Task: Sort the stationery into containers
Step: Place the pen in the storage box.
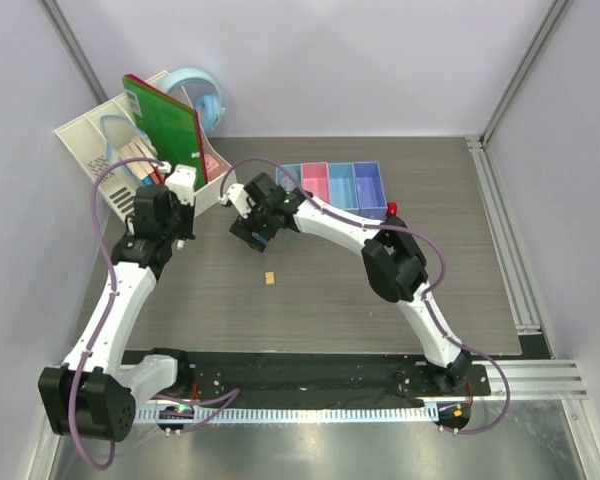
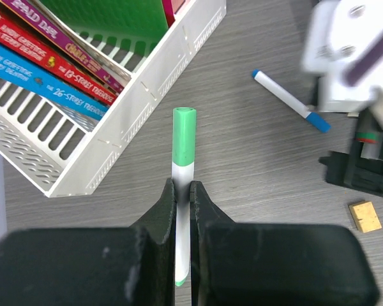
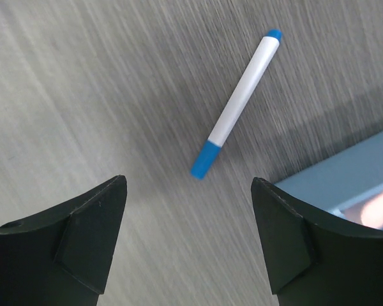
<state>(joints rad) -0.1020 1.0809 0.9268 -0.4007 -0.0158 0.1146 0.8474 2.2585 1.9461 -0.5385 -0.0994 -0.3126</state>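
My left gripper is shut on the white pen with the green cap, which sticks out ahead of the fingers above the table. In the top view this gripper is beside the white organizer. My right gripper is open and empty, hovering just short of the blue-capped pen, which lies flat on the table and also shows in the left wrist view. The tiny orange block lies mid-table. The row of four bins stands behind the right gripper. A small red item sits by the bins.
The white slotted organizer with the green book and other books stands at the back left, close to my left gripper. The light-blue headphones are behind it. A corner of the light-blue bin is to the right of the right fingers.
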